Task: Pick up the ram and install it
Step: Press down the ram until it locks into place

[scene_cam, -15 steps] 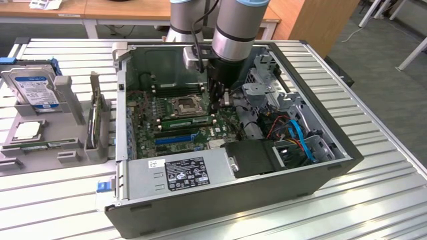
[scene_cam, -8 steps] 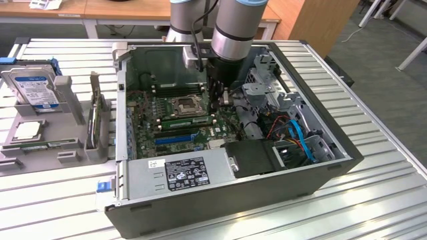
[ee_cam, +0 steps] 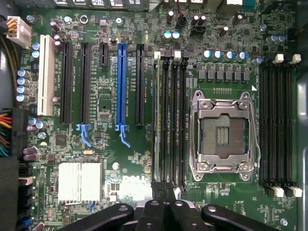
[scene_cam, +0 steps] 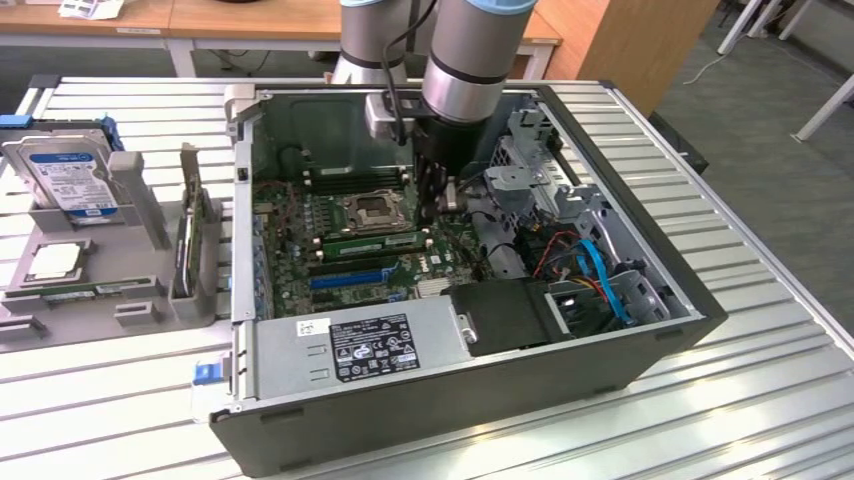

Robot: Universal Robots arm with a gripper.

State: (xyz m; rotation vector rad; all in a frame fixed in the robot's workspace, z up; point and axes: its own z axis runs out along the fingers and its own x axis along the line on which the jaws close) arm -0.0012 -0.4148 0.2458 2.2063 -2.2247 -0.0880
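the gripper (scene_cam: 438, 205) hangs low inside the open computer case (scene_cam: 641, 330), its fingers drawn together just above the motherboard (ee_cam: 130, 159). the ram (scene_cam: 376, 243) sits on edge in a memory slot beside the empty cpu socket (ee_cam: 222, 132) — a thin green stick, right under the fingertips. off to the exterior view's left, a hard drive (scene_cam: 67, 175) stands in a grey holder (scene_cam: 80, 290) on the slatted table (scene_cam: 747, 400).
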